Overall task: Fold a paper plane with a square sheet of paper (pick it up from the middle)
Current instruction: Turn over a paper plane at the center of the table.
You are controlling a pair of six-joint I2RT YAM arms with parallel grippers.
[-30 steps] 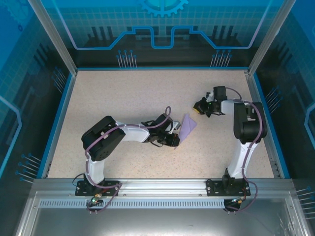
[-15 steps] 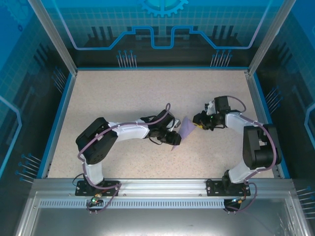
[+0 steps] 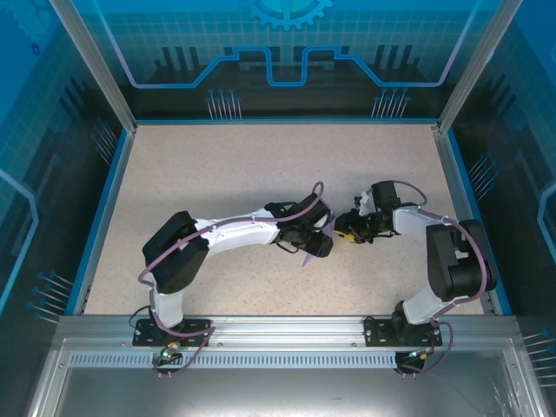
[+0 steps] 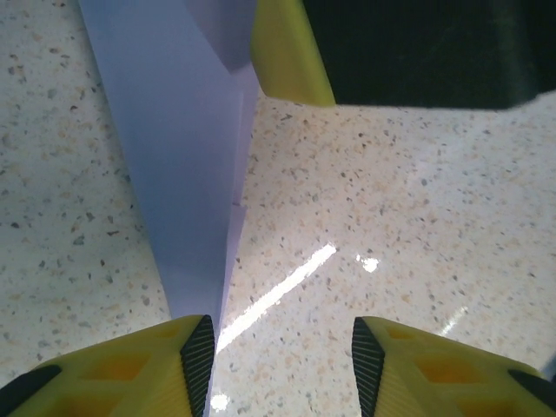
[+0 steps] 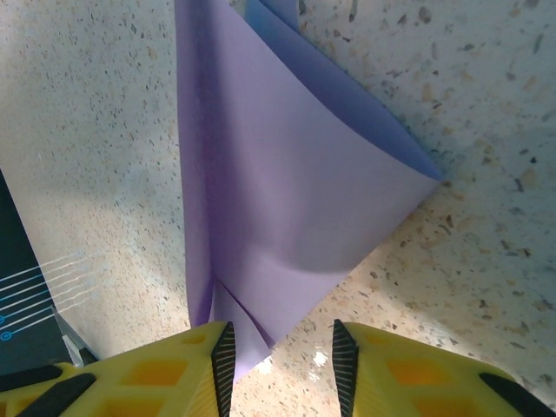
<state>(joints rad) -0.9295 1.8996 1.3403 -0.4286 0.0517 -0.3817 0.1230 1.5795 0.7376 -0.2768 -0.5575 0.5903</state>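
The lavender paper plane (image 5: pixel 278 191) lies on the speckled table as a creased, pointed wedge with one flap lifted. Its corner reaches in between the fingers of my right gripper (image 5: pixel 282 356), which is open and close to the table. In the left wrist view the paper plane (image 4: pixel 174 156) narrows toward the left finger (image 4: pixel 139 369) of my left gripper (image 4: pixel 282 360), also open, with bare table between its pads. From above, the left gripper (image 3: pixel 320 246) and right gripper (image 3: pixel 346 231) face each other closely, with a sliver of paper plane (image 3: pixel 329 222) between them.
The right gripper's yellow finger (image 4: pixel 287 52) and black body loom at the top of the left wrist view. A blue rim (image 3: pixel 104 208) and aluminium posts bound the speckled table (image 3: pixel 226 165). Open floor stretches behind and left of the arms.
The left gripper has risen. The right gripper has come nearer, so that the two now meet at the paper.
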